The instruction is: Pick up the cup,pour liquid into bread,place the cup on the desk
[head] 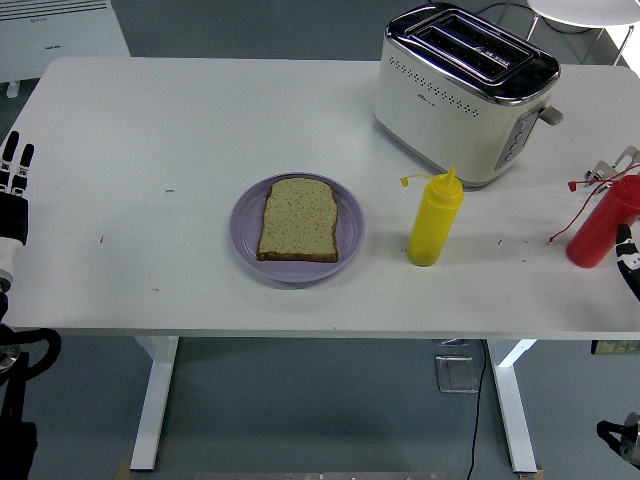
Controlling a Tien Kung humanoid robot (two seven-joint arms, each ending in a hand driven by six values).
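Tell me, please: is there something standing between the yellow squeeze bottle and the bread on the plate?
Nothing visible does. The yellow squeeze bottle stands upright just right of the purple plate, and the table between it and the bread is bare. The toaster sits behind the bottle, off that path.

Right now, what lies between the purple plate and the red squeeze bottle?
In the head view, only the yellow squeeze bottle stands between purple plate and red squeeze bottle.

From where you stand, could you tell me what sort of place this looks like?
Probably a lab or test room staged as a breakfast counter: a toaster, a slice of bread on a purple plate, and yellow and red squeeze bottles on a white standing desk.
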